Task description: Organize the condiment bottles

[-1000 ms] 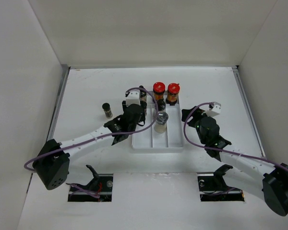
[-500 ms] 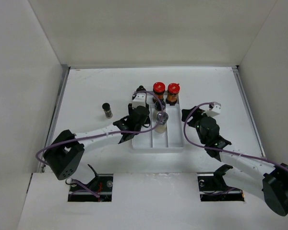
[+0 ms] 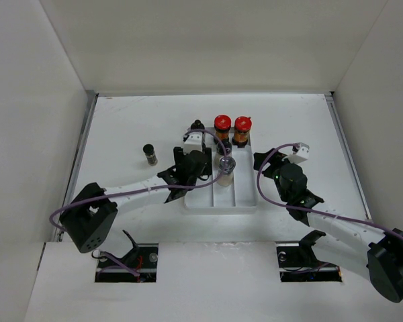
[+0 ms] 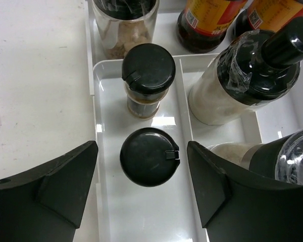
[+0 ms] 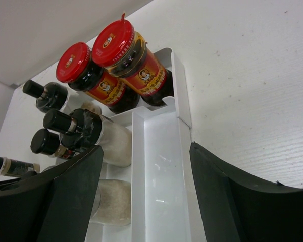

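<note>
The left gripper point(image 4: 142, 151) is seen held over the left-hand compartment of the white divided tray point(image 3: 221, 202), its jaws parted on either side of an upright black-capped jar point(image 4: 149, 157); a narrow gap is visible between the jar and each finger, so nothing is gripped. A second black-capped jar point(image 4: 148, 70) is set just behind the first in the same long compartment. To its right, across the divider, a white-filled bottle point(image 4: 227, 96) with a narrow black cap is stood, and the silver-capped jar point(image 3: 226, 168) is placed nearer the arms in that middle part of the tray. The two red-capped jars point(image 3: 232, 126), filled with orange-brown contents, are lined up side by side at the tray's far end. A lone black-capped jar point(image 3: 149, 153) is left upright on the table point(image 3: 121, 121), well apart from the tray and to its left. The right gripper point(image 5: 146, 151) is held near the tray's right edge, its jaws spread wide and closed on nothing, with the right-hand compartment framed between its fingers point(image 5: 76, 201) in the right wrist view.
</note>
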Robot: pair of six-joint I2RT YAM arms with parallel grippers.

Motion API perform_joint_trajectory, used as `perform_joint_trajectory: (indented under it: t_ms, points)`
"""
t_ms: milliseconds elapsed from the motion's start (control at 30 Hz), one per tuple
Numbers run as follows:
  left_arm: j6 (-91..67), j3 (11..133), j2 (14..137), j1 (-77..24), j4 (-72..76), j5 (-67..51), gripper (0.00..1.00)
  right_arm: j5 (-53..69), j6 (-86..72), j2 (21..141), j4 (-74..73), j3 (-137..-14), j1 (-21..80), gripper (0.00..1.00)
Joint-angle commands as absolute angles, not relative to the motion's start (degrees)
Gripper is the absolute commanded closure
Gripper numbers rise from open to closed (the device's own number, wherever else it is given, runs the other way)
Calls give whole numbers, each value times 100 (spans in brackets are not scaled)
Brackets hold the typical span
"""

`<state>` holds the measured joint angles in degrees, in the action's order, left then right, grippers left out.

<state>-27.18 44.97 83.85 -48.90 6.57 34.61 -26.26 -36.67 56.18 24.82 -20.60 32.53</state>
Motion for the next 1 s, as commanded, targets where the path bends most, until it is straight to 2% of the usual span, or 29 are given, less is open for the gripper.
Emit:
perform_joint_trajectory:
  t_ms: [0, 167, 433, 567, 767, 967]
  points:
    - [-2672, 4439, 7762, -4900, 817, 3691, 29, -2593, -3630, 5563, 2733, -2162, 3265, 23]
    - [-2541, 4123, 6953, -4716, 818, 4305, 29, -2610, -3621, 5555, 2725, -2162, 3265, 23]
    - [-2821, 3841, 6539, -3346, 325, 4272, 25, -2584, -3621, 5599, 2733, -2180, 3265, 23]
    - [-2839, 3806, 6784, -2695, 404, 4026, 25, -2584, -3621, 5616, 2751, -2180, 3265, 23]
    - [-2742, 3806, 7373, -2404, 887, 3911, 27, -2584, -3621, 5634, 2751, -2180, 3265, 22]
    - [-2725, 3902, 7892, -2070, 1309, 3657, 35, -2531, -3621, 5695, 2760, -2206, 3283, 22]
